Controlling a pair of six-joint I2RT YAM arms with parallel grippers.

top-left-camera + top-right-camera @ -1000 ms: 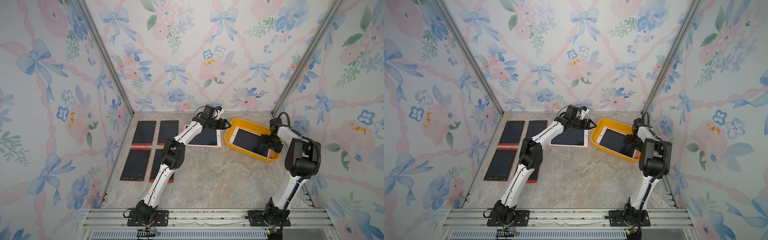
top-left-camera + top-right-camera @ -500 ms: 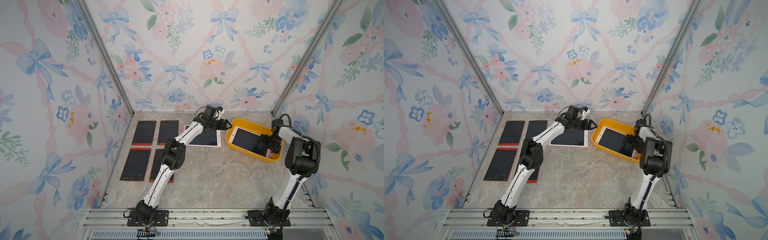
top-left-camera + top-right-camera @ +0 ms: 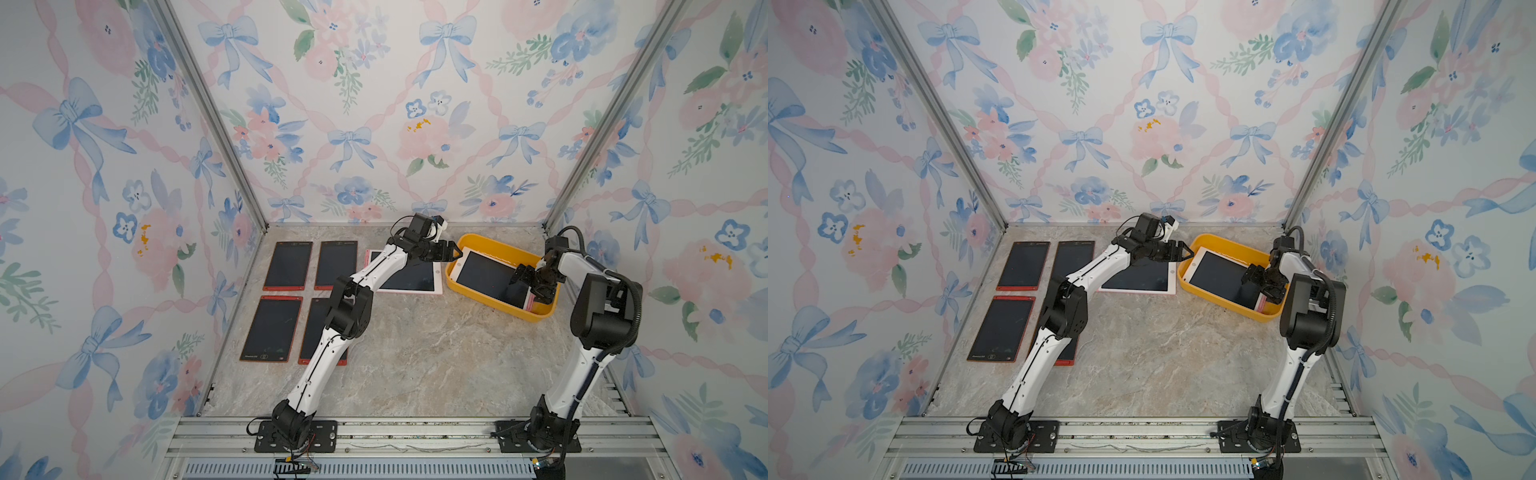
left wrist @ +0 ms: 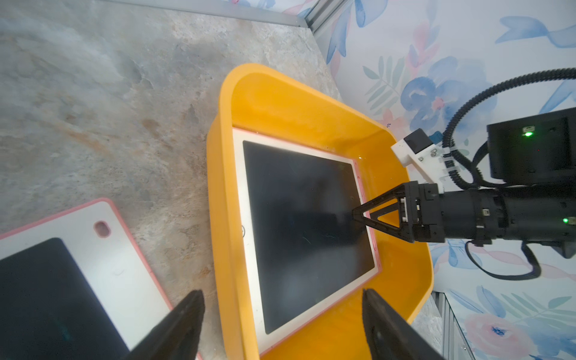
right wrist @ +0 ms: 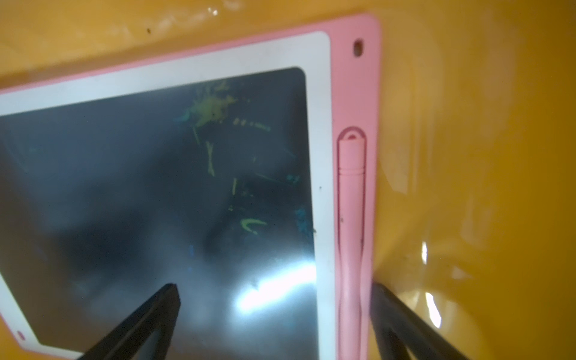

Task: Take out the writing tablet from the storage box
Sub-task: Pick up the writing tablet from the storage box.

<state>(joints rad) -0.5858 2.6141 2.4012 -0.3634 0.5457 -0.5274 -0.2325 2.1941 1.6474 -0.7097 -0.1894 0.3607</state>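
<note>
Nearest, the aluminium rail (image 3: 415,432) carries both arm bases, and the marbled tabletop (image 3: 415,353) stretches away behind it. Four red-framed tablets (image 3: 272,328) lie flat in a two-by-two block on the table's left side, and the left arm reaches over the near right one. Further back a pink-and-white tablet (image 3: 411,277) lies screen up on the table, just beside the storage box (image 3: 505,249). That yellow tub sits askew at the far right, and the writing tablet (image 3: 486,276) lies inside it, dark screen up, covering most of the floor. In the right wrist view a pink stylus (image 5: 351,218) sits clipped along the tablet's edge.

The left gripper (image 3: 456,253) hovers at the box's left end, jaws spread wide and holding nothing. The right gripper (image 3: 530,286) is down inside the box at its right end, also spread: one finger over the screen, the other beyond the stylus edge, nothing clamped. Whether its tips touch the tablet I cannot tell. Behind everything stands the floral back wall (image 3: 374,124)
</note>
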